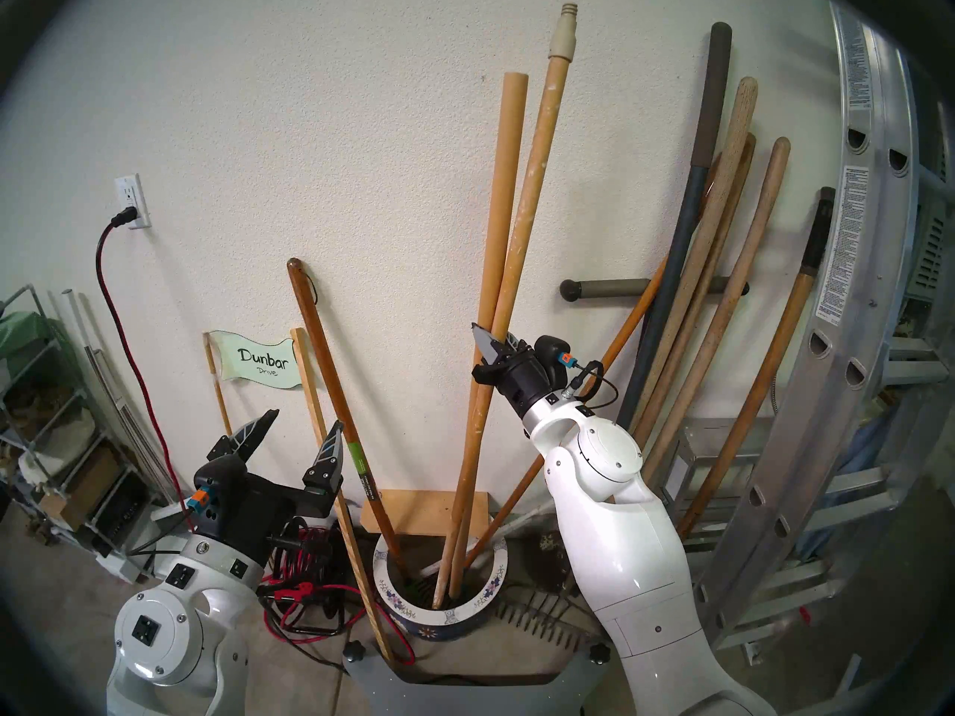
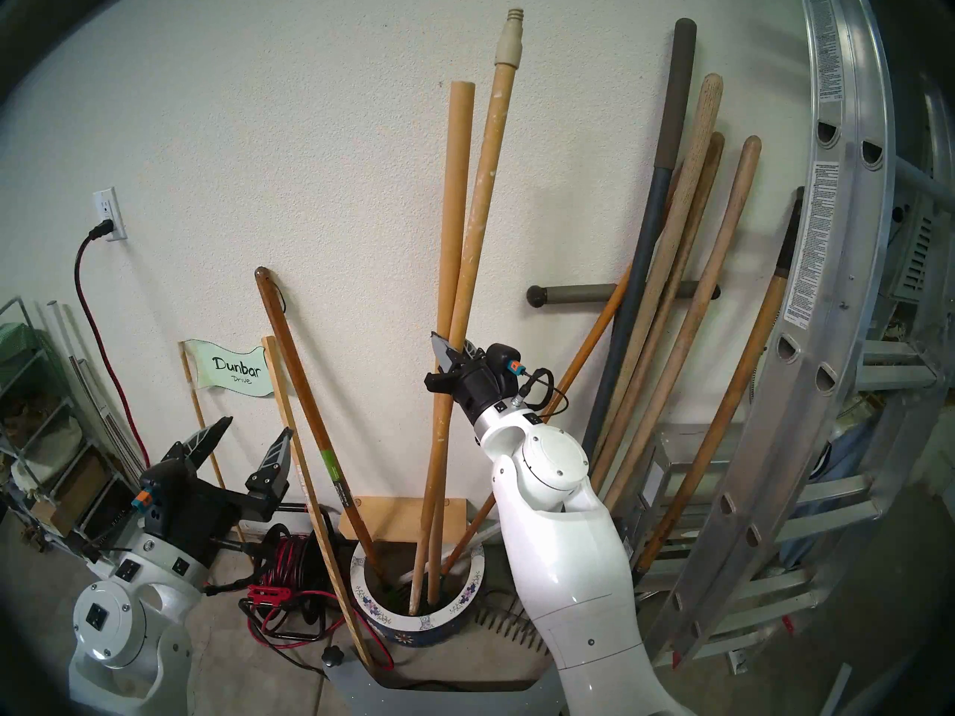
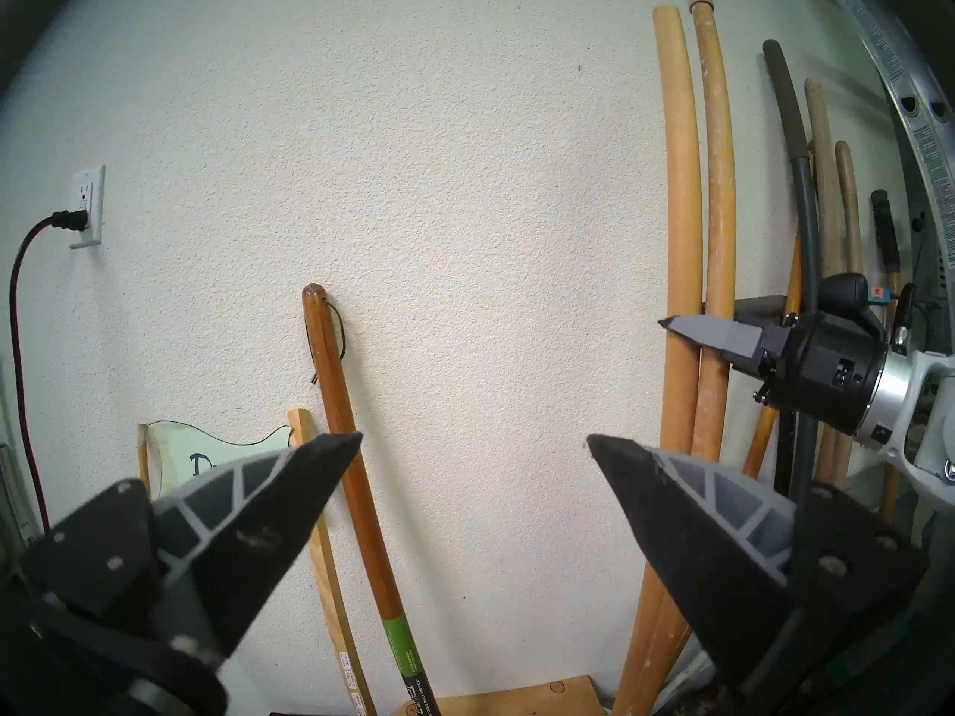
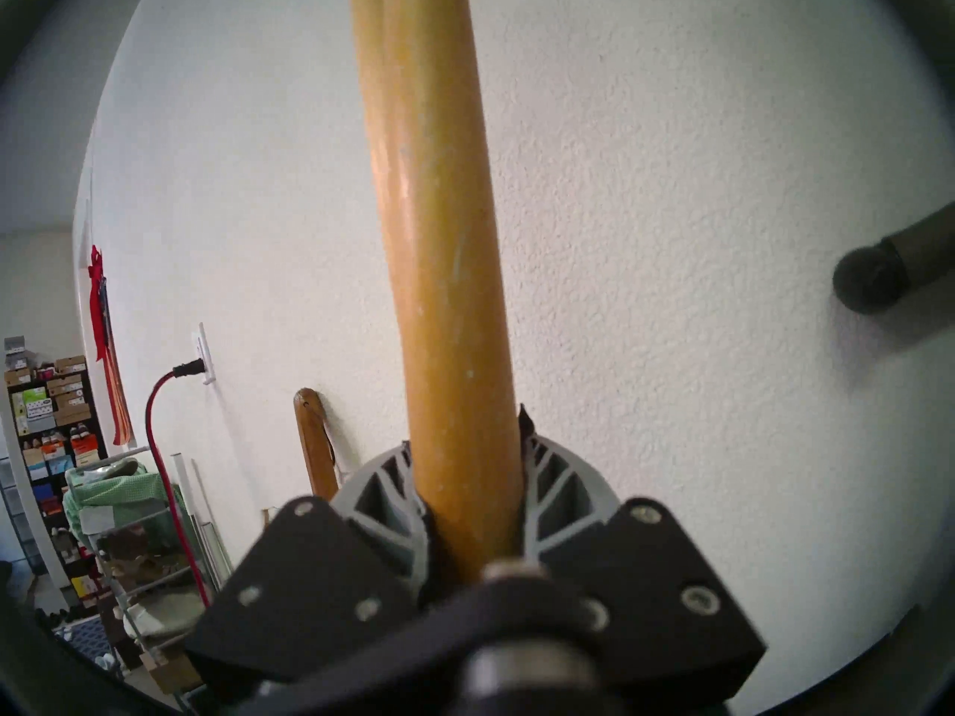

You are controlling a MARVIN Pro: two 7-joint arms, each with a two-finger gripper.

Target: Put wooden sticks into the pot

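Two yellow-tan wooden sticks stand with their lower ends inside the pot [image 1: 449, 617] [image 2: 429, 622], a round planter with a white flowered rim. They stand clear of the wall and cross below my right gripper. The plain stick [image 1: 504, 193] [image 2: 455, 208] has a flat top. The paint-speckled stick [image 1: 532, 183] [image 2: 483, 183] [image 4: 444, 286] has a cream threaded tip. My right gripper [image 1: 495, 338] [image 2: 455, 345] [image 4: 465, 441] is shut on the speckled stick at mid-height, with the plain stick close beside it. My left gripper [image 1: 305, 418] [image 2: 258, 425] [image 3: 474, 437] hangs open and empty at the lower left.
A dark brown handle with a green label [image 1: 341, 415] also stands in the pot. A thin square slat [image 1: 330, 467] leans just left of it. Several tool handles [image 1: 723, 286] and an aluminium ladder [image 1: 852, 286] lean at the right. A red cord reel [image 1: 305, 555] lies left of the pot.
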